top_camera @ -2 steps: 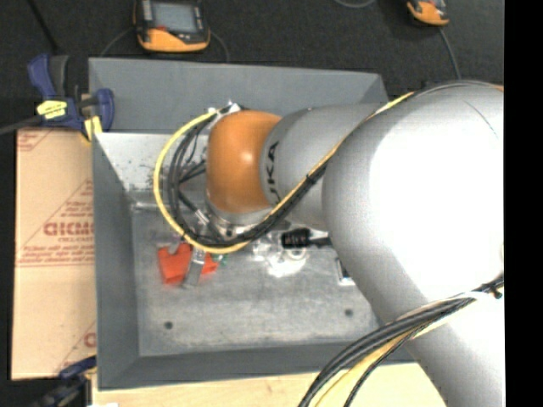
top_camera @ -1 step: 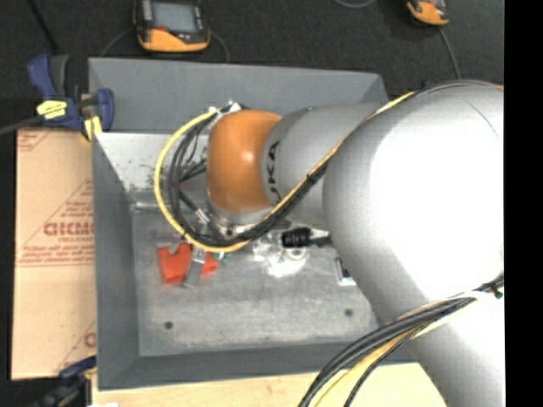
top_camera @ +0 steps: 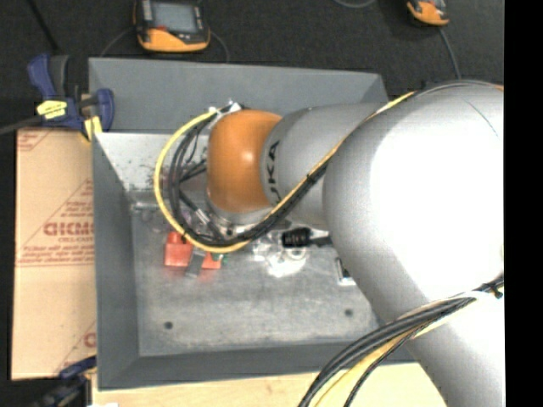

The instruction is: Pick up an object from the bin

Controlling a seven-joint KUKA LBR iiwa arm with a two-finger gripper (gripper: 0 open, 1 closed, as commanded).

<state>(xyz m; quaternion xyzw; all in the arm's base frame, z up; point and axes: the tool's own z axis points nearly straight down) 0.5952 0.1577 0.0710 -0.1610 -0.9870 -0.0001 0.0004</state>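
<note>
My gripper (top_camera: 219, 225) reaches down into the middle of the bin, and only part of its grey body shows under the arm's orange cover. Just below and left of it lies a small red-orange block (top_camera: 176, 251). Beside that block sits a smaller red and green piece (top_camera: 206, 264). To the right of the gripper lies a white crumpled-looking thing (top_camera: 284, 259) with a black part (top_camera: 296, 238) on its top. Whether anything is held cannot be seen.
The large silver arm covers the bin's right half and back middle. A small pale thing (top_camera: 343, 271) peeks out from under it at the right. Bare grey floor shows along the bin's front and left.
</note>
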